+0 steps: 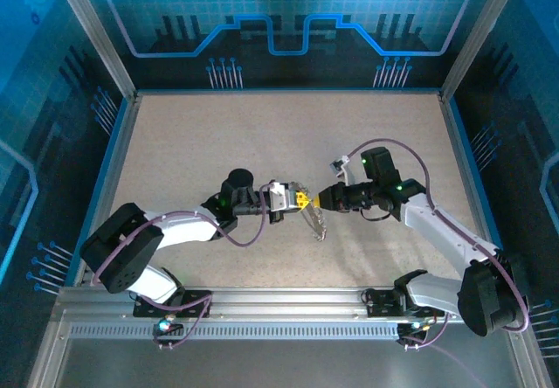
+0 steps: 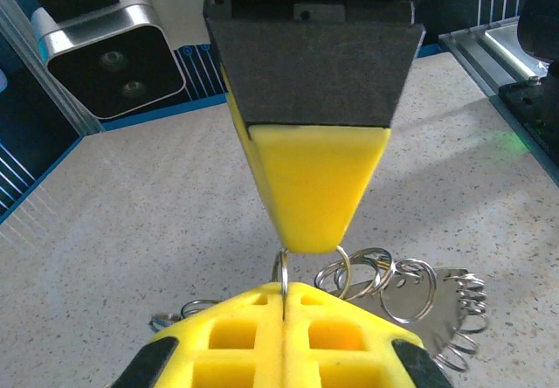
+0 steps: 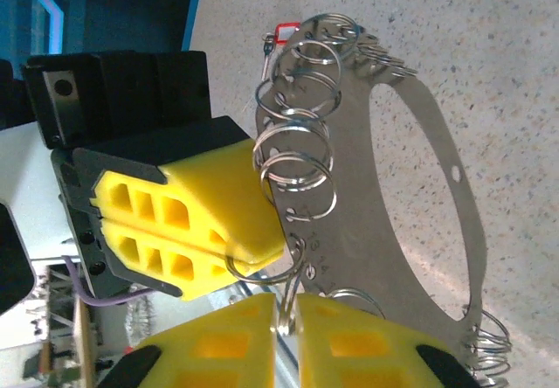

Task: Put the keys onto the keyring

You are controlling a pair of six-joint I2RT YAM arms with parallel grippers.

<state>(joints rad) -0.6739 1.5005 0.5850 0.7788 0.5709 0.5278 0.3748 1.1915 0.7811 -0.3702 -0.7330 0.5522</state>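
Note:
The keyring (image 3: pixel 437 156) (image 1: pixel 316 222) is a flat silvery oval loop with several small wire rings (image 3: pixel 297 156) along its edge; it hangs between my two grippers. My left gripper (image 2: pixel 286 292) is shut on one thin wire ring (image 2: pixel 285 270). My right gripper (image 3: pixel 288 305) is shut on another wire ring (image 3: pixel 293 274), which is linked to the loop. The two yellow tips nearly touch: my right gripper (image 2: pixel 311 241) and my left gripper (image 3: pixel 253 252) face each other from the sides, at about the same height. A tiny red-headed key (image 3: pixel 284 31) shows at the loop's far end.
The speckled beige tabletop (image 1: pixel 262 135) spreads behind and to both sides of the grippers. Metal frame posts (image 1: pixel 96 34) and blue walls border it. A rail (image 1: pixel 288 305) runs along the near edge by the arm bases.

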